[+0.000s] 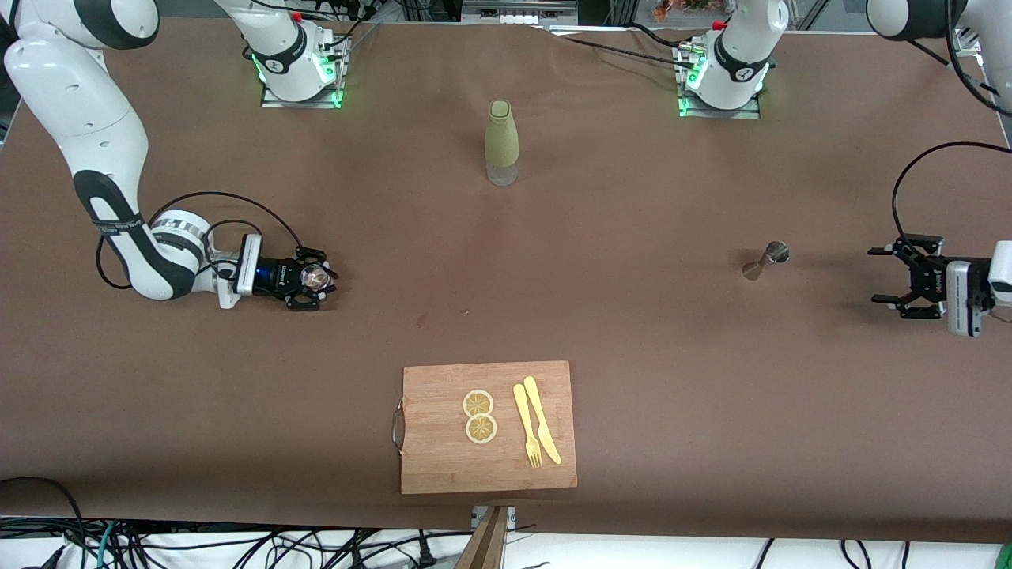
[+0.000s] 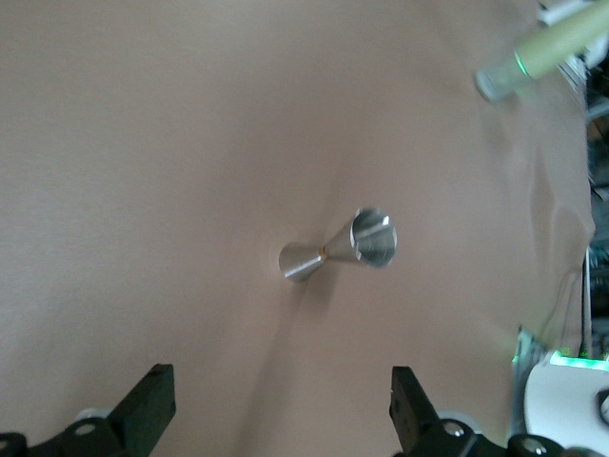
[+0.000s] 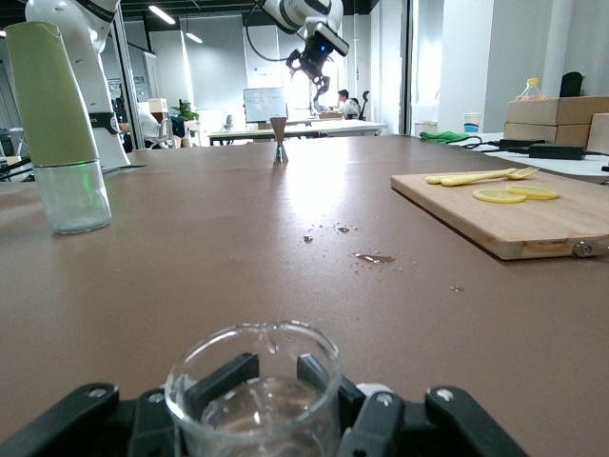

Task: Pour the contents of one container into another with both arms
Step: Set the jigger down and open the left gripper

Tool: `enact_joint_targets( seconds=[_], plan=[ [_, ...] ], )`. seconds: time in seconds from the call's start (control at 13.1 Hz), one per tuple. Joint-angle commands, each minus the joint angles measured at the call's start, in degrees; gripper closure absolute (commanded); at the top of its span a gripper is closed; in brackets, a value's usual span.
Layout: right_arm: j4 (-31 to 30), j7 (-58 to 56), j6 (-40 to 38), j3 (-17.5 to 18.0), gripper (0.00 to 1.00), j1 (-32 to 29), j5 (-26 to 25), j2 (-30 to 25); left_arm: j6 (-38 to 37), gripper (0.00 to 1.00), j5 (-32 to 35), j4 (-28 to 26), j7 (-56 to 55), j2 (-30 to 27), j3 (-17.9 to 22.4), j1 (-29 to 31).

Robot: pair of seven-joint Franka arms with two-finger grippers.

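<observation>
Two white jointed arms (image 1: 87,118) with black bands are shown, each ended by a black gripper (image 1: 909,276); green-lit bases (image 1: 300,75) and black cables are seen.

The front view is evenly and brightly lit from overhead; the bench (image 1: 632,316) shows no glare, and the bottle (image 1: 501,142) and the metal jigger (image 1: 765,261) cast only soft, short shadows. Green lamps glow at both arm bases along the top of the frame. The left wrist view is washed out and soft, blurred most at its upper right corner. In the right wrist view, window light glares off the bench at centre, and the glass beaker (image 3: 255,390) at the bottom edge is out of focus.
</observation>
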Motion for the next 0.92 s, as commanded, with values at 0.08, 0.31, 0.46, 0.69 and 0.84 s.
enact_joint_targets(
  seconds=[0.08, 0.31, 0.46, 0.69, 0.84],
  plan=[
    [-0.36, -0.21, -1.23, 0.20, 0.48, -0.70, -0.72, 0.33, 0.15, 0.00, 3.15, -1.49, -16.62, -6.12, -1.40, -4.16],
    [0.17, -0.03, -1.23, -0.93, 0.30, -0.70, -0.72, 0.33, 0.24, 0.00, 7.09, -1.22, -32.25, -10.07, -6.23, -5.92],
    [0.34, -0.21, -1.32, -1.64, 0.29, -0.70, -1.67, 0.33, 0.24, 0.00, 10.61, -1.31, -42.64, -12.63, -9.04, -7.77],
    [1.48, -0.21, -1.75, -3.04, 0.27, -0.70, -4.13, 0.15, 0.24, 0.00, 15.70, -1.31, -58.98, -16.40, -14.31, -10.05],
    [1.92, -0.21, -3.16, -5.06, 0.26, -0.70, -6.06, -0.20, 0.68, 0.00, 21.49, -1.13, -64.55, -18.86, -15.73, -13.38]
  ],
)
